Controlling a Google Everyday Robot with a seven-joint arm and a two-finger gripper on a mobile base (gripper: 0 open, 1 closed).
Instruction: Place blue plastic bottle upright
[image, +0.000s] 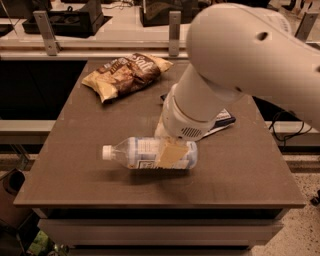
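Note:
The blue plastic bottle (135, 152) is clear with a white cap pointing left and a white-and-blue label. It lies horizontal over the front middle of the brown table (70, 175), with a shadow under it, so it seems slightly lifted. My gripper (170, 151) comes down from the big white arm and is shut on the bottle's right half. One tan finger (171, 153) shows across the label; the other is hidden behind the bottle.
A brown and yellow chip bag (125, 75) lies at the back left of the table. A dark blue snack bag (226, 119) lies right of the arm, mostly hidden by it. Counters and metal posts stand behind the table.

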